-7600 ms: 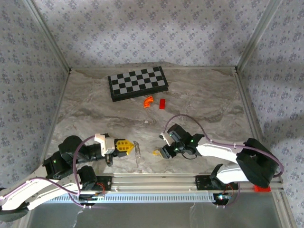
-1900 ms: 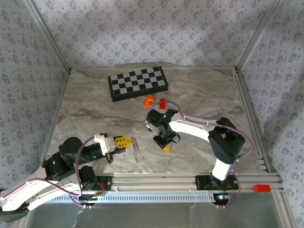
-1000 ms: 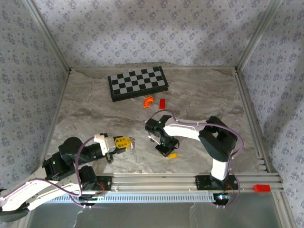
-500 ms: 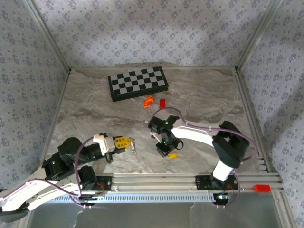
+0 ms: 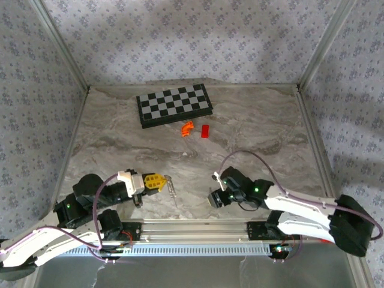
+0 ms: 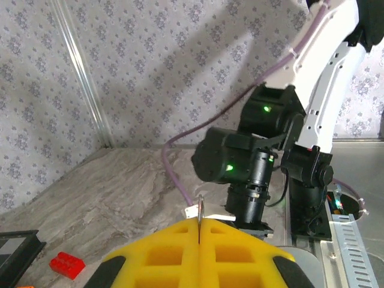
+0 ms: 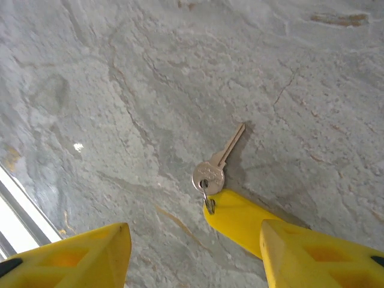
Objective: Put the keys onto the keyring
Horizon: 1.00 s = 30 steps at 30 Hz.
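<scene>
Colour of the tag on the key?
The tag is yellow, the key silver; right wrist view shows it best.

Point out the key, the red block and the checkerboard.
key (image 7: 208, 177): right wrist view, on its round silver head.
red block (image 5: 205, 131): top view, on its middle.
checkerboard (image 5: 174, 105): top view, on its centre squares.

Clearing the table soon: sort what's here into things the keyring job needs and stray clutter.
Job: key with yellow tag; keyring, pinched in the left hand; open right hand over the key.
Clutter: checkerboard; orange curved piece; red block.
</scene>
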Each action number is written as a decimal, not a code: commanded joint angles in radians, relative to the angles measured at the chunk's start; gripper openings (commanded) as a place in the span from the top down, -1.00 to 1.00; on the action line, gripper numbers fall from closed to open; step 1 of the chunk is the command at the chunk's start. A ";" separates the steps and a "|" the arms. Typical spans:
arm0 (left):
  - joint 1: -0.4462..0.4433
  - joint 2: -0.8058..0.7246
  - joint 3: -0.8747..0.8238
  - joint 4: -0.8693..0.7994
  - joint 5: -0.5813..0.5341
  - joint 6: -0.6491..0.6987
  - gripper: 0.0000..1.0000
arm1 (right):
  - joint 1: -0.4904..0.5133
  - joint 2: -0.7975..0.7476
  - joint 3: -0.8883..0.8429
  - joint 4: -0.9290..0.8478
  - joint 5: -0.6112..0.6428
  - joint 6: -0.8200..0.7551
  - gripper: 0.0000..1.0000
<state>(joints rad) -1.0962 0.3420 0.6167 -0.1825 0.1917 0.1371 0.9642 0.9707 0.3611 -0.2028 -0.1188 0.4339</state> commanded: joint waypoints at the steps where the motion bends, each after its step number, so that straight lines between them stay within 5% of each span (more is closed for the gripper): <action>1: -0.010 -0.007 0.008 0.051 0.017 -0.016 1.00 | 0.009 -0.079 -0.099 0.207 0.020 0.047 -0.22; 30: -0.009 -0.029 -0.008 0.064 0.003 -0.023 1.00 | 0.036 0.111 -0.090 0.283 0.064 -0.063 0.51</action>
<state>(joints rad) -1.0962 0.3283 0.6086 -0.1768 0.1936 0.1295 0.9916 1.0664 0.2508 0.0692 -0.0784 0.3889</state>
